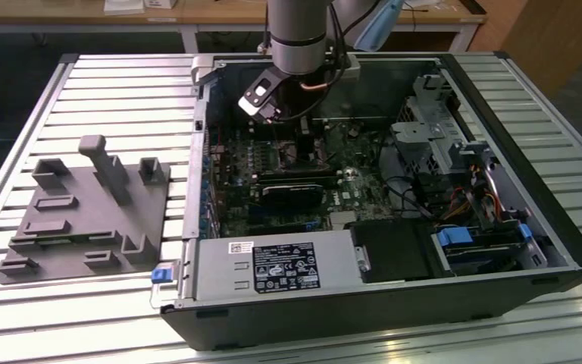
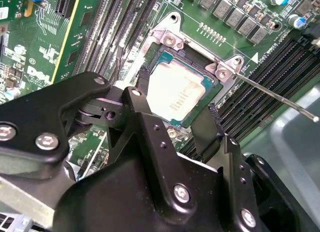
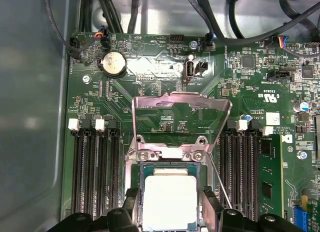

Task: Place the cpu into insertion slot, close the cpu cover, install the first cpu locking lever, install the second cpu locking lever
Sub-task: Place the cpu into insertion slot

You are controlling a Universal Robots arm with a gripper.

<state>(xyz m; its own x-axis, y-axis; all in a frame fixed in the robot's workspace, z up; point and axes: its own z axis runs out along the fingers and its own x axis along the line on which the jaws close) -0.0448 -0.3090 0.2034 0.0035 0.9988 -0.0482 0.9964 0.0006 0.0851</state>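
Placement looked done or nearly so: the cpu [image 2: 177, 92] lay flat in the insertion slot [image 3: 170, 166] in both wrist views. My gripper [image 3: 171, 199] straddled it, but it was open and did not pinch the chip. The cpu cover [image 3: 180, 99] stood raised and a locking lever [image 2: 280, 98] stuck out unlatched, so I judged three steps left.

Slatted metal table [image 1: 119, 83]: open computer case [image 1: 372, 303], grey fixture block [image 1: 79, 220].
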